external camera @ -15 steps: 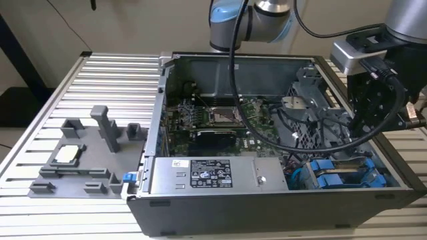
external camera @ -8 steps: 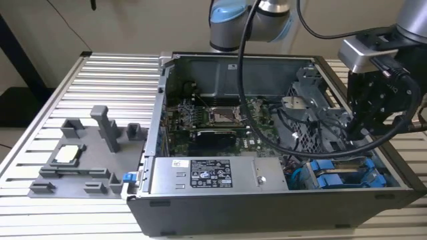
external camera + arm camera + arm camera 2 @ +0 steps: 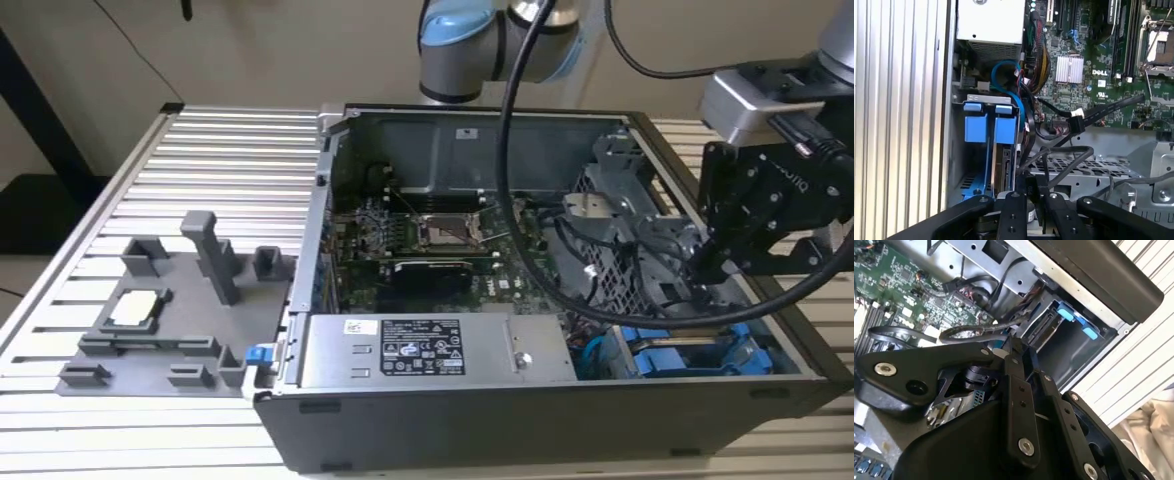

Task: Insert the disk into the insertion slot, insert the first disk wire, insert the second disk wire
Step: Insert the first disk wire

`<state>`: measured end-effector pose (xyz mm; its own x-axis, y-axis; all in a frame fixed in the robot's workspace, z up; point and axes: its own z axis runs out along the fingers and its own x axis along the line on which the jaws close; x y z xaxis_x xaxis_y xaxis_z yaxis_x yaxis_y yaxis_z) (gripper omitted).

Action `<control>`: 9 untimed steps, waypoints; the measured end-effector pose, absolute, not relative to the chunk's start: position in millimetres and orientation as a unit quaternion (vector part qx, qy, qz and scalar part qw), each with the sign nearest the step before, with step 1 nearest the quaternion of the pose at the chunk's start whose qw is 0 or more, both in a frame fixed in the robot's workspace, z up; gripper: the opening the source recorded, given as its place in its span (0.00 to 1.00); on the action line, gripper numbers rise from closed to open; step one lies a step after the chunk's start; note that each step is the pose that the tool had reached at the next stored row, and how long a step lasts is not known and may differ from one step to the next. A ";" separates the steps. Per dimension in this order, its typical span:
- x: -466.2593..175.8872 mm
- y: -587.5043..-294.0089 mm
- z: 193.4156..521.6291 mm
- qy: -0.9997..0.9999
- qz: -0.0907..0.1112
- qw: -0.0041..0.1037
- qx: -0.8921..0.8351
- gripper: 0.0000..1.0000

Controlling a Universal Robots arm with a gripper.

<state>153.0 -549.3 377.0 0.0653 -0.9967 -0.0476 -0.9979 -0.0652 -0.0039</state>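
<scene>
Exterior view: slot (image 3: 694, 357) at 4 o'clock of case (image 3: 534, 425), disk (image 3: 1003, 172) already inside. Jaws narrow, seemingly pinching black wire (image 3: 966, 332). Risk: wire end meets disk crooked, or loop snags other cables (image 3: 1036, 65).

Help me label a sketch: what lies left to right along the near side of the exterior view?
Grey parts holder → silver power box → blue drive bay.
</scene>
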 end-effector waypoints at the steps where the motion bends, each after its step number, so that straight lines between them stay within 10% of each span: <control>1: 153.8 -549.9 376.7 0.683 0.020 0.022 -0.729 0.20; 9: 155.3 -563.7 371.9 0.683 0.030 0.030 -0.729 0.20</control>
